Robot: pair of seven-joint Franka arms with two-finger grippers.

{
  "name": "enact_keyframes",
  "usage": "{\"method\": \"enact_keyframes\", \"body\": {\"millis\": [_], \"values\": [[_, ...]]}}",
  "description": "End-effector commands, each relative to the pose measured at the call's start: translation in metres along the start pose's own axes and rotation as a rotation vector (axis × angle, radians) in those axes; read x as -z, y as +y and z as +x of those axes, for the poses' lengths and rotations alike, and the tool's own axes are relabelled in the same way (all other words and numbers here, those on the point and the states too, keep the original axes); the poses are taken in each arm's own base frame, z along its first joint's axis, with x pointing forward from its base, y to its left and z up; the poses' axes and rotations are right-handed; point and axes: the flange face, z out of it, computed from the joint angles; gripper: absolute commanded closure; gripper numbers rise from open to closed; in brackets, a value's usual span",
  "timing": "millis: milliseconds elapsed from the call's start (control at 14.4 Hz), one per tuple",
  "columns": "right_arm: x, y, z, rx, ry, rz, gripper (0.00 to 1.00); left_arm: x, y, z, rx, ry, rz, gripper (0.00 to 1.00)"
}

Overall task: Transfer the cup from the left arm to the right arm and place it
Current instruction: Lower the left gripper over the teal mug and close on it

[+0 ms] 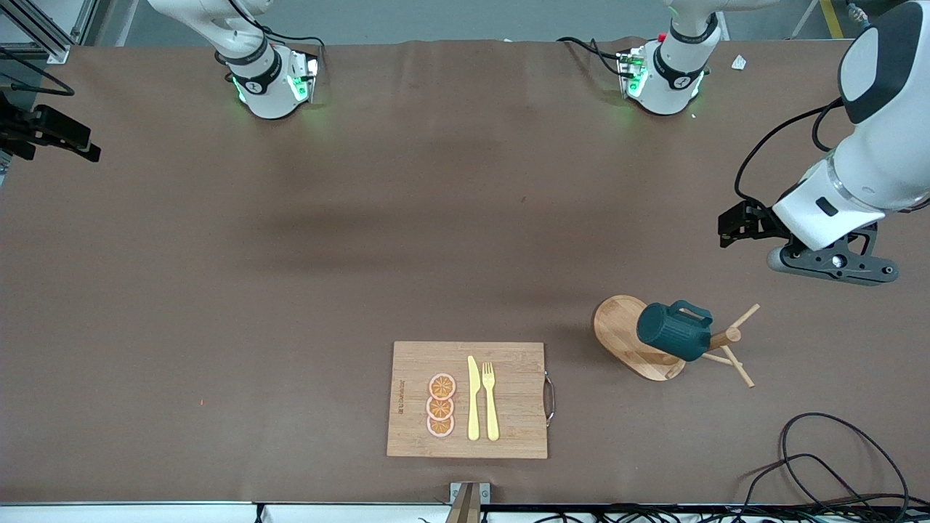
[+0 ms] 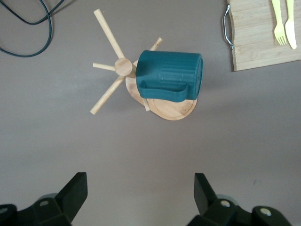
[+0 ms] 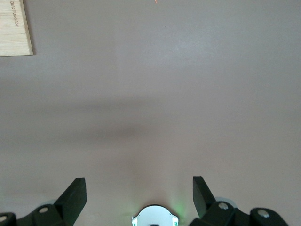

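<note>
The cup (image 1: 674, 331), a dark teal ribbed mug, hangs tilted on a peg of the wooden peg stand (image 1: 631, 341) toward the left arm's end of the table. In the left wrist view the cup (image 2: 171, 73) shows its loop handle, and its inside is hidden. My left gripper (image 1: 835, 263) hovers over bare table beside the stand, apart from the cup. It stands open (image 2: 141, 188) with nothing between its fingers. My right gripper (image 3: 139, 190) is at the left edge of the front view; it hangs open and empty high over bare table above its own base (image 3: 154, 216).
A bamboo cutting board (image 1: 508, 436) with a metal handle lies near the front edge, bearing a yellow knife (image 1: 473, 399), a yellow fork (image 1: 490, 399) and three orange slices (image 1: 441, 405). Black cables (image 1: 835, 465) coil at the front corner by the left arm's end.
</note>
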Motion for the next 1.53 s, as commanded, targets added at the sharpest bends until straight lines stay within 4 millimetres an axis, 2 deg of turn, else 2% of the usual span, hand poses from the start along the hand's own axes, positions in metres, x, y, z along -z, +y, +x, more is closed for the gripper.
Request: {"method": "enact_keyframes", "body": {"millis": [0, 139, 277, 416, 555, 971, 1109, 1248, 1456], "values": [[0.002, -0.001, -0.005, 0.006, 0.006, 0.009, 0.0, 0.001, -0.006, 0.004, 0.058, 0.017, 0.01, 0.0], [0.002, -0.001, -0.004, 0.006, 0.004, 0.009, 0.0, 0.001, -0.012, 0.003, 0.153, 0.015, 0.01, 0.0], [0.002, -0.001, -0.004, 0.006, 0.004, 0.009, 0.0, 0.001, -0.016, 0.003, 0.119, 0.011, 0.015, 0.0], [0.002, -0.001, -0.005, 0.006, 0.006, 0.009, 0.0, -0.001, -0.007, 0.007, -0.03, 0.023, 0.015, 0.0], [0.002, -0.001, -0.005, 0.006, 0.006, 0.009, 0.0, -0.011, -0.003, 0.016, -0.236, 0.042, 0.016, 0.0], [0.002, -0.001, -0.005, 0.006, 0.004, 0.009, 0.0, -0.056, 0.003, 0.044, -0.8, 0.064, 0.02, 0.0], [0.002, 0.0, -0.005, 0.004, 0.004, 0.009, 0.0, -0.068, 0.019, 0.053, -0.974, 0.06, 0.095, 0.0], [0.002, 0.0, -0.005, 0.004, 0.004, 0.009, 0.0, -0.069, 0.054, 0.056, -1.146, 0.046, 0.201, 0.0], [0.001, 0.0, -0.004, 0.004, 0.003, 0.009, 0.0, -0.082, 0.094, 0.046, -1.276, -0.004, 0.244, 0.01]]}}
